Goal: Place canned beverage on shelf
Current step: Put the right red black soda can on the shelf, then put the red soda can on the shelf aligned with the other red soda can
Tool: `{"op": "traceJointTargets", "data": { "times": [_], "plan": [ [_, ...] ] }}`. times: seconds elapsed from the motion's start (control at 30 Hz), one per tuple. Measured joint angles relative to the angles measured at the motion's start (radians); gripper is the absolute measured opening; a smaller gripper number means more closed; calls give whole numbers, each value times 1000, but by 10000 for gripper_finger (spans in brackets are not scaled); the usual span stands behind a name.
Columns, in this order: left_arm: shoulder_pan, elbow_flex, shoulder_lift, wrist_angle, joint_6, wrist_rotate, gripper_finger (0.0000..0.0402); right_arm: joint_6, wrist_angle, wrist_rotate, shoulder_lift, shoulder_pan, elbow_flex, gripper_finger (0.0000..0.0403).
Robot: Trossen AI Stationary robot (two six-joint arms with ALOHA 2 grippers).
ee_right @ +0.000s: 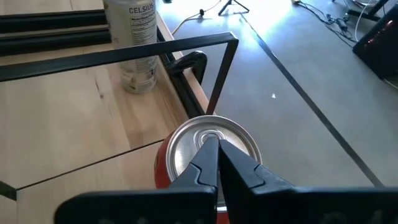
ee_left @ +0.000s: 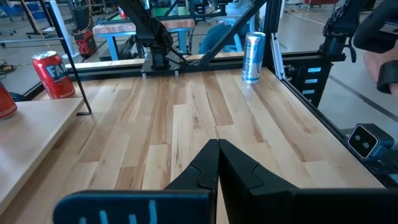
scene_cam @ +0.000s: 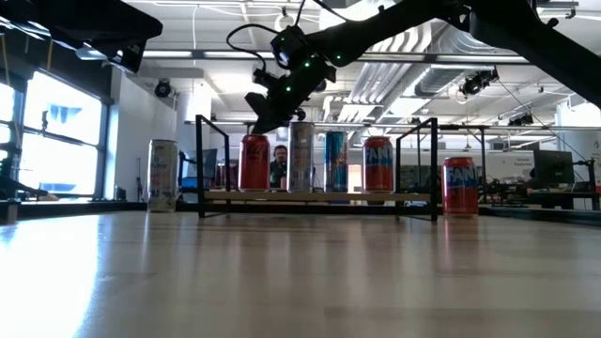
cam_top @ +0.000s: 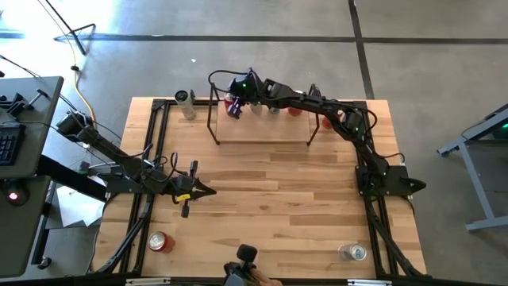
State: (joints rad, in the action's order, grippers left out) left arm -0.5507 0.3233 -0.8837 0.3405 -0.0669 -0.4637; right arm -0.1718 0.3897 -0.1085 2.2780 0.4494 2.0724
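Black fingers of the right gripper [ee_right: 214, 152] were pressed together, holding nothing, poised just above the silver lid of a red can [ee_right: 208, 149] standing at the left end of the shelf [cam_top: 262, 131]. That can already stood upright on the light board, so the placing step looked finished and the arm seemed at the point of coming away; the next move would call for a straight lift clear of the lid and the black rod frame, without nudging the row.

In the low view four cans stood on the shelf: the red can, a silver one [scene_cam: 300, 157], a blue one [scene_cam: 335, 161] and another red one [scene_cam: 377, 164].

Off the shelf, four more waited on the table: a pale can [cam_top: 185, 101] beside the shelf's left end, a red one [scene_cam: 459, 186] by its right end, a red one [cam_top: 157, 241] at the near left corner and a silver one [cam_top: 353, 253] at the near right.

Farther off, the left gripper [cam_top: 205, 191] rested closed and empty over the table's left middle.
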Motion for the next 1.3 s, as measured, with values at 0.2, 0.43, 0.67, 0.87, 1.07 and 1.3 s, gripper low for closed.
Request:
{"op": "traceJointTargets", "data": {
  "times": [0.2,0.43,0.67,0.87,1.07,1.3],
  "plan": [
    [0,0,0,0,0,0,0,10,0,-5,0,1,-1,0],
    [0,0,0,-1,-10,0,0,7,76,-7,5,1,60,0],
    [0,0,0,-4,-10,0,0,-11,165,-16,5,-12,174,0],
    [0,0,0,-10,-10,0,0,-54,179,-49,2,-56,262,0],
    [0,0,0,-30,-10,0,0,-97,160,-79,-33,-122,193,0],
    [0,0,0,-34,0,2,0,-91,-218,-79,-136,-195,-201,0]
  ]
}}
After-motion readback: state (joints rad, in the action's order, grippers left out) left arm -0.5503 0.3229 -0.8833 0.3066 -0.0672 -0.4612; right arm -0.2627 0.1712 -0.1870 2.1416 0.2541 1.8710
